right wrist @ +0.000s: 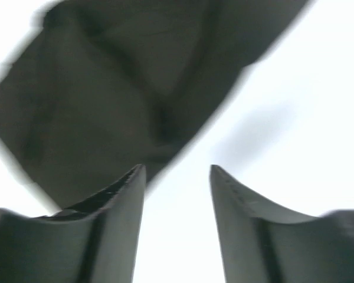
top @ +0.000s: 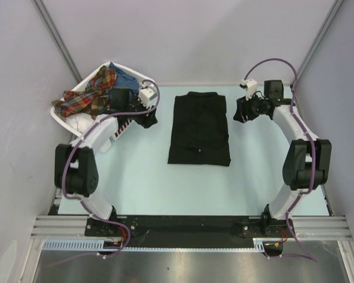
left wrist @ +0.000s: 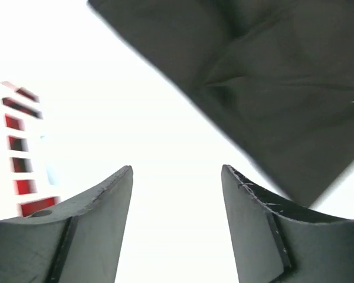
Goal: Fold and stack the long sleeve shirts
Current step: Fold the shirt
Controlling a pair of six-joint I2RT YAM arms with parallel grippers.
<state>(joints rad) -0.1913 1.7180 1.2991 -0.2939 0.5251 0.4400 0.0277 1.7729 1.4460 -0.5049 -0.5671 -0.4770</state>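
Evidently the large plain black long sleeve shirt [top: 199, 128] lies folded into a flat rectangle, collar at twelve o'clock, in the middle of the pale desk [top: 147, 183], probably as the base for stacking. The left end effector [top: 146, 117] at its ten o'clock corner and the right end effector [top: 242, 111] at two o'clock flank it, both released, jaws apart and empty.

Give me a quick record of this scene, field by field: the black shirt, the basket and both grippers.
black shirt: folded into a rectangle, lying flat mid-table, collar at the far end
basket: white, far left; holds a plaid shirt, blue garment and white garment, all unfolded
left gripper: open, empty, left of the black shirt, apart from it
right gripper: open, empty, right of it
folded so far: one
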